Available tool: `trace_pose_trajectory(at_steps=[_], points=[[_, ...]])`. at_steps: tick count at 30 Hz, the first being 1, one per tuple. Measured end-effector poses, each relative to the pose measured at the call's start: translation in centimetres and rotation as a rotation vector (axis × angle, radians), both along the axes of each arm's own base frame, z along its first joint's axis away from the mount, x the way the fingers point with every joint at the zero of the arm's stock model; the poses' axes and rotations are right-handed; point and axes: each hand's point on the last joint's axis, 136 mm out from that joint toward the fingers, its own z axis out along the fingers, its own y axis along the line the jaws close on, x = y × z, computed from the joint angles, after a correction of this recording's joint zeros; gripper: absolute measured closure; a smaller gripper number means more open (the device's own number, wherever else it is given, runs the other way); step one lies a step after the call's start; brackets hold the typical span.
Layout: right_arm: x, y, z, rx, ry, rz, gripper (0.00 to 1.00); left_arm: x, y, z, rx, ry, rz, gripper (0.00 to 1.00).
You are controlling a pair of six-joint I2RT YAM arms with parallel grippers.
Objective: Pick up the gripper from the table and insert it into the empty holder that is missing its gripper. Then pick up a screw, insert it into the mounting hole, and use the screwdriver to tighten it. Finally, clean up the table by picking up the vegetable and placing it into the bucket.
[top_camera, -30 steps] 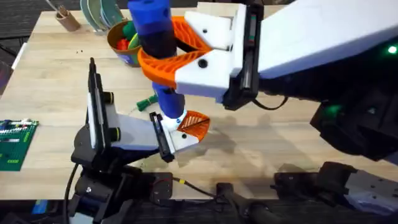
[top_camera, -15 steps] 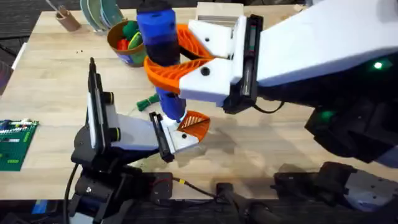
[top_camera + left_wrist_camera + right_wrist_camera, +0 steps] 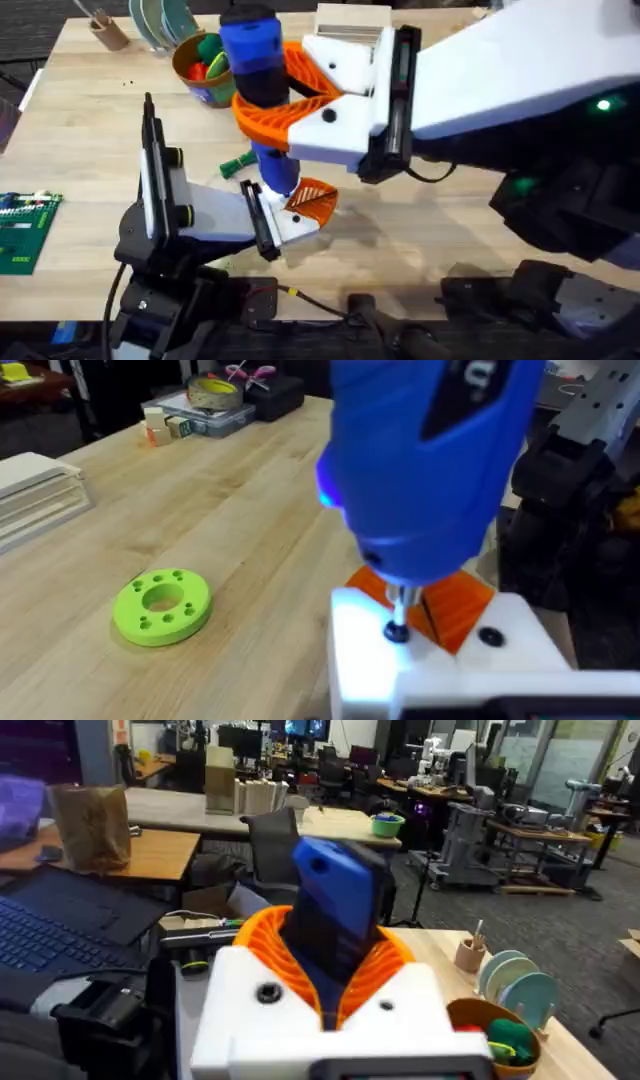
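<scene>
Both arms are busy: right gripper clamps the screwdriver upright, tip on a screw in the holder. Left gripper's fingers are closed. Vegetable lies beside it.

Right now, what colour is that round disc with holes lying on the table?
Lime green. The disc shows best in the left wrist view, lying flat on the wooden table.

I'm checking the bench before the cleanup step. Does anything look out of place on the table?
One thing: the small dark green vegetable lies loose on the table, outside the bucket. Otherwise nothing stands out: the screwdriver, held by the right gripper, stands upright with its tip on a screw in the white holder.
</scene>
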Motion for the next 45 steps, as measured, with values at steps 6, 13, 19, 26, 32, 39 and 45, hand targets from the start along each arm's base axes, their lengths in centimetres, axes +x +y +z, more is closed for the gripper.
trace_pose_trajectory(at_steps=[6, 13, 19, 26, 32, 39, 45], points=[[0.4, 0.4, -0.6, -0.012, 0.012, -0.003, 0.941, 0.0, 0.0, 0.0, 0.000, 0.001, 0.000, 0.989], [0.4, 0.4, -0.9, -0.020, 0.018, -0.004, 0.942, -0.1, 0.0, 0.0, 0.000, 0.001, -0.004, 0.989], [0.4, 0.4, -0.7, -0.013, 0.013, -0.004, 0.942, -0.1, 0.0, 0.0, 0.000, 0.001, -0.004, 0.989], [0.0, -0.4, 0.5, 0.013, -0.010, -0.008, 0.942, -0.1, 0.0, 0.0, 0.000, 0.000, -0.004, 0.989], [0.0, -0.4, 0.3, 0.002, -0.001, -0.008, 0.942, -0.1, 0.0, 0.0, 0.000, 0.001, -0.004, 0.989], [0.4, 0.1, -0.7, -0.022, 0.019, -0.009, 0.942, -0.1, 0.0, 0.0, 0.000, 0.001, -0.003, 0.989], [0.5, 0.3, -0.9, -0.023, 0.021, -0.008, 0.942, -0.1, 0.0, 0.0, -0.003, 0.007, -0.003, 0.989]])
